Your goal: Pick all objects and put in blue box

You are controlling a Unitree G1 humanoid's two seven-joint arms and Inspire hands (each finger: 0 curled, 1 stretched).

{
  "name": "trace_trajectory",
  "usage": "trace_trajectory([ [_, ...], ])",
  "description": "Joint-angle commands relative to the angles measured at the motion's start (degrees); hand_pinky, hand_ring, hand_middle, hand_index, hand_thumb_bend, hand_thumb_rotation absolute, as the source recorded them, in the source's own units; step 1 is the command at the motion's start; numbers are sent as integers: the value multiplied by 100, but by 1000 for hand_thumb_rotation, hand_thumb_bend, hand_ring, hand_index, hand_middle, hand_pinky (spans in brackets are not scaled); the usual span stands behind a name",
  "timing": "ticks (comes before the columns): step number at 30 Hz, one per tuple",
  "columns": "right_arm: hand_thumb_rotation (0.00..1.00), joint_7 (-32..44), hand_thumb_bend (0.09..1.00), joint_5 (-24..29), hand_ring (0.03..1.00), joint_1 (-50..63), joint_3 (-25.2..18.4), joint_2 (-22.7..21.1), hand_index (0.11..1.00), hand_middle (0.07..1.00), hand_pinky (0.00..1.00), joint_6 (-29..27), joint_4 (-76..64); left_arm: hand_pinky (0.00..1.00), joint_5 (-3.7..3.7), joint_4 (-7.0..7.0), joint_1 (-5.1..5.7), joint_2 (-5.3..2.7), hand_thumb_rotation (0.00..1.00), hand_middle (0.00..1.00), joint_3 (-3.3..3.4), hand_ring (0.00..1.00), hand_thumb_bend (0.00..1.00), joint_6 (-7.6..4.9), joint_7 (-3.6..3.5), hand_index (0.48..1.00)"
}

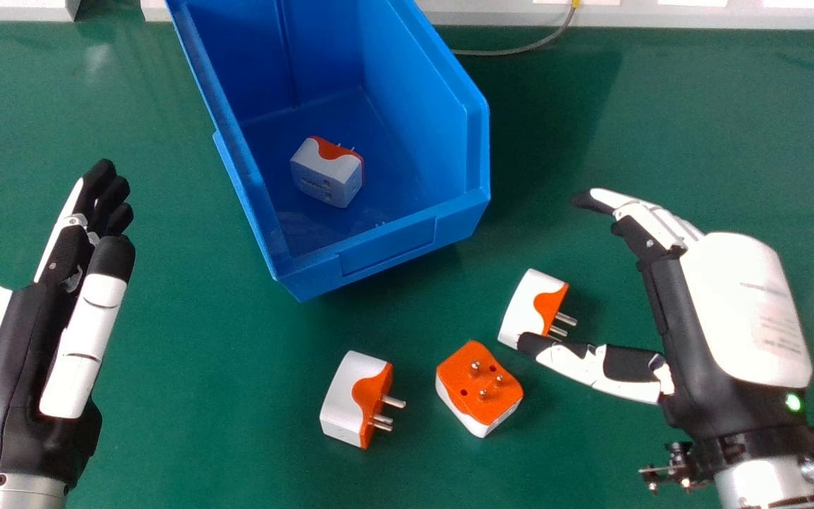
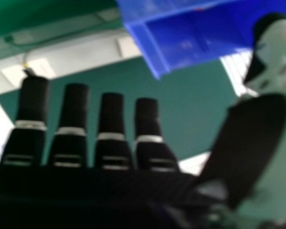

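In the head view my right hand [image 1: 739, 304] is at the right, open and holding nothing, its thumb tip overlapping the lower end of a white and orange adapter [image 1: 531, 307]; whether they touch I cannot tell. Left of it an adapter [image 1: 479, 389] lies with its orange pin face up, and another adapter [image 1: 355, 399] lies on its side. One more adapter [image 1: 328, 172] rests inside the blue box [image 1: 389, 244]. My left hand [image 1: 22, 353] is open at the left edge. In the right hand view my right hand [image 2: 112, 138] has straight fingers, with the blue box [image 2: 176, 43] beyond.
The green table [image 1: 188, 410] carries everything. A grey cable [image 1: 513, 51] runs behind the box toward a white edge strip [image 1: 697, 15] at the back. The box stands between the two hands, farther back, with raised side walls.
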Motion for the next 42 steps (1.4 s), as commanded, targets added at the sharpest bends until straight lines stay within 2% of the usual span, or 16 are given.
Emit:
trace_trajectory([
  [1,323,43,596,-90,725,-160,49,-42,765,783,574,96,77,991,-75,-109,-13,31,974,976,40,976,739,-49,8,966],
  [4,353,143,604,-174,727,-273,109,-58,764,778,582,242,230,992,-74,-135,-20,37,979,980,44,978,742,-19,21,972],
  [7,380,231,609,-237,732,-395,167,-122,769,780,592,367,373,991,-89,-180,-17,46,976,983,50,979,751,74,45,974],
  [10,395,327,615,-277,739,-519,205,-190,775,784,600,467,511,987,-101,-182,-41,48,970,983,50,978,757,76,37,974],
  [14,400,496,623,-276,746,-683,253,-267,780,790,605,618,669,986,-57,-190,-68,65,967,983,45,977,761,95,57,973],
  [17,400,633,626,-347,756,-793,302,-314,788,797,615,779,756,985,-45,-216,-73,77,967,983,51,977,762,160,83,971],
  [24,424,731,634,-394,772,-998,416,-370,803,811,629,1052,929,987,-81,-210,-126,115,965,982,74,980,766,169,38,972],
  [27,448,770,631,-408,784,-1048,467,-401,811,820,642,1159,944,987,-93,-223,-133,121,964,980,71,980,767,200,42,973],
  [31,457,857,624,-389,792,-1143,523,-420,816,826,653,1303,994,985,-51,-215,-141,154,965,980,66,980,765,173,37,973],
  [37,456,906,614,-423,797,-1304,626,-459,825,832,662,1456,1133,980,-69,-220,-147,169,966,978,71,978,761,203,55,971],
  [42,452,895,611,-448,795,-1463,716,-448,825,831,666,1578,1327,986,-44,-265,-128,166,965,980,85,982,768,261,104,973],
])
